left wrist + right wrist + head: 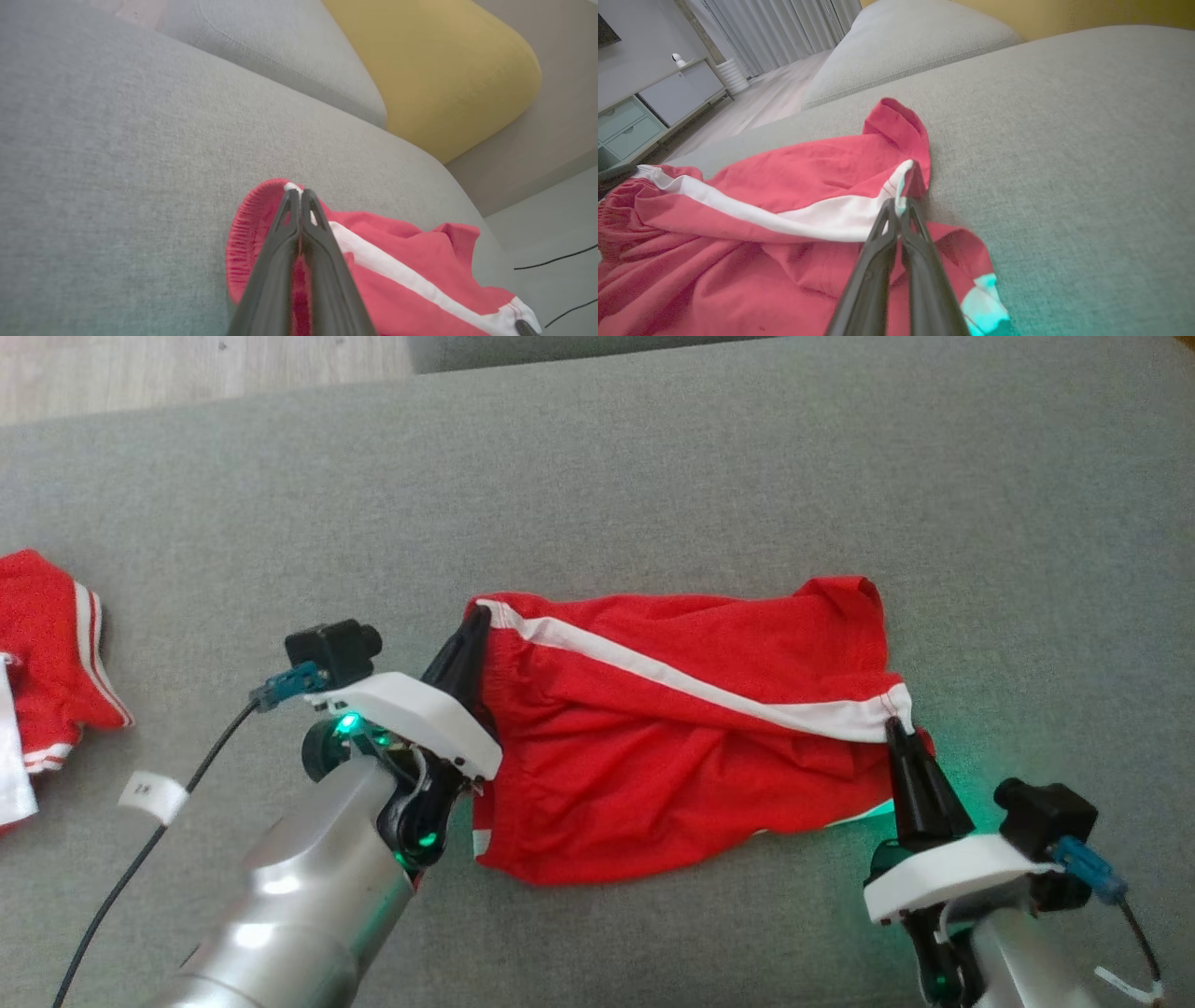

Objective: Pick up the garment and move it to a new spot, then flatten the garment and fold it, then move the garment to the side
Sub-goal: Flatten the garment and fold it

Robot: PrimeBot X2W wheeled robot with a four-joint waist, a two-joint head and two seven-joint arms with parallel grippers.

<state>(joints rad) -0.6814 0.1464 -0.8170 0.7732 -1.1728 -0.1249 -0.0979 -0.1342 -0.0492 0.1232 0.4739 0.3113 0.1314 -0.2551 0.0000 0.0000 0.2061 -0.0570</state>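
Near the middle of the grey cushion [653, 476] lies the red garment [672, 747], its white stripe running end to end. The left tool [478, 616] is pressed together on the elastic waistband corner at the garment's left end. The right tool [894, 726] pinches the white-striped hem at its right end. The print on the white cable tag [152, 796] is too small to read.

No text can be read in any view. White tag [152, 795] on the black cable [221, 747], head view, lower left: a few dark marks on it, too small and blurred to read as letters or numbers.
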